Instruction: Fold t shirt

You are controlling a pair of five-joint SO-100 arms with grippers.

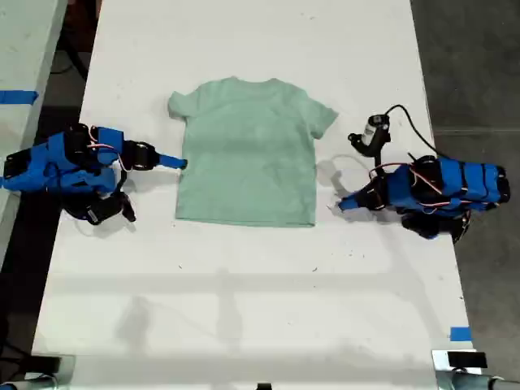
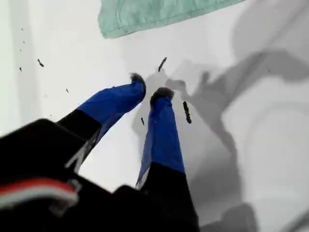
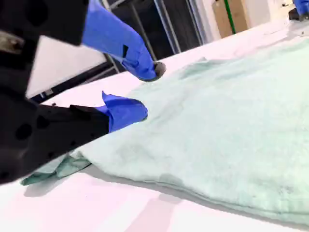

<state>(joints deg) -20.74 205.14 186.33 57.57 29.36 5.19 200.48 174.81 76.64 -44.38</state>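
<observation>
The pale mint-green t shirt (image 1: 248,150) lies flat on the white table (image 1: 244,284), neck toward the far edge. My second gripper (image 1: 180,163) is at the shirt's side on the exterior view's left, just below the sleeve. It stands open (image 3: 145,92) over the cloth edge (image 3: 231,121) with nothing between its fingers. My first gripper (image 1: 343,203) hovers over bare table on the exterior view's right, a little apart from the shirt's hem corner (image 2: 145,14). Its tips (image 2: 149,89) are open by only a narrow gap and hold nothing.
Both blue arms are held above the table, one at each side in the exterior view. Blue tape (image 1: 461,334) marks the near corner at the exterior view's right. A second table with tape (image 1: 16,97) stands beyond the exterior view's left edge. Dark specks (image 2: 186,112) dot the tabletop.
</observation>
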